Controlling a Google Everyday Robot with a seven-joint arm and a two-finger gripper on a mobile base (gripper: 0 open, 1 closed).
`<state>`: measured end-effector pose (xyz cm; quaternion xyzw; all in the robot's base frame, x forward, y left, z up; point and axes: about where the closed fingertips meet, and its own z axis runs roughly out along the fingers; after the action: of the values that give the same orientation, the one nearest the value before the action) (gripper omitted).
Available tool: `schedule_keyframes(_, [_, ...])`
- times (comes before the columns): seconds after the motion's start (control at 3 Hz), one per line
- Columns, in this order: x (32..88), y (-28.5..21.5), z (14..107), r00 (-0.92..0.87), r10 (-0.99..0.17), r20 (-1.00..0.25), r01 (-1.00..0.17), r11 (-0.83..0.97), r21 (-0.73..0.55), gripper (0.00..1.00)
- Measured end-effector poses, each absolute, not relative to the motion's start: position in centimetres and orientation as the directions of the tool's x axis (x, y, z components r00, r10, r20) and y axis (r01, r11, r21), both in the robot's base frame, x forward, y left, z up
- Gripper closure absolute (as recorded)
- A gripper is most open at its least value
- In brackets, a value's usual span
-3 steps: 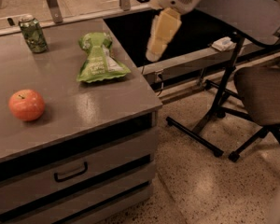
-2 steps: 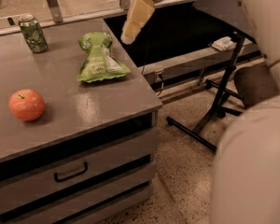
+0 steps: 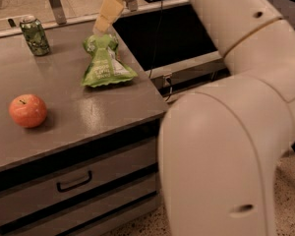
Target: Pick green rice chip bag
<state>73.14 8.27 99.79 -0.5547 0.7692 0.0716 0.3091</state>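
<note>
Camera view looks down on a grey counter (image 3: 83,109) with the green rice chip bag (image 3: 105,63) lying flat near its far right edge. The bag's pinched neck and smaller sealed end point away from the camera, and its wide flared end points toward the camera.

The claw (image 3: 101,27) hangs above the bag's far end, pale yellow and angled down toward it from the upper right. Whether it touches the foil cannot be told, nor whether the claw is released or clenched. Behind the claw, the robot's bulky white arm (image 3: 236,112) sweeps to the right of the bag and fills the right side of the picture.

A dark green patterned drink can (image 3: 35,35) stands upright well to the left of the bag, near the counter's far edge. A red-orange apple (image 3: 28,110) sits well apart from the bag, to its left and nearer the camera. Below the bag, the counter's front carries a drawer with a dark handle (image 3: 74,181).
</note>
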Motion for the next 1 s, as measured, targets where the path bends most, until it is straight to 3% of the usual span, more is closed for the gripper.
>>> schedule_keyframes(1.0, [73.8,14.7,90.5,-0.645,-0.630,-0.432,-0.723,0.687,0.075,0.00])
